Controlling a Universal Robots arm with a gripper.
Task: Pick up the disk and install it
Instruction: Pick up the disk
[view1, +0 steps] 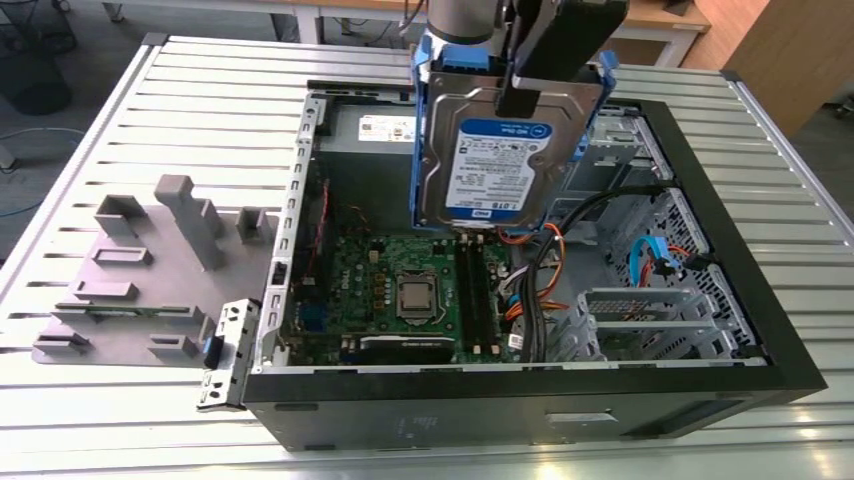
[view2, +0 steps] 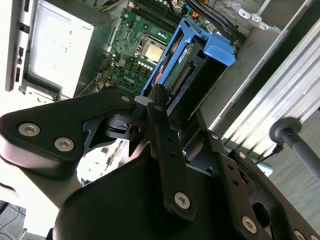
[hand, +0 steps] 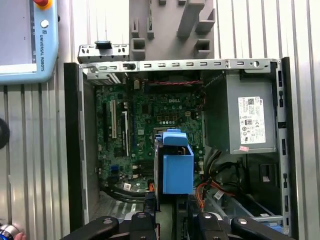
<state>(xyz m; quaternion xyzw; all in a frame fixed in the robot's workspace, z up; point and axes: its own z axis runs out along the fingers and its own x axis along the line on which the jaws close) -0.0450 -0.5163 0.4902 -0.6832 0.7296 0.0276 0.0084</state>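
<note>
With end effector (view1: 518, 97) clamped on the upright disk (view1: 501, 165) above the open case (view1: 534, 390), carry steady, clear of cables (view1: 601, 208) and board (view1: 400, 268).

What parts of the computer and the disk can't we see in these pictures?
Exterior view: the disk, held by the gripper, hides part of the grey power supply behind it.
Exterior view: the arm is cut off by the top edge.
First wrist view: the blue carrier faces the camera, so the disk's label is hidden.
Second wrist view: the gripper's black body covers where it grips the disk.
</note>
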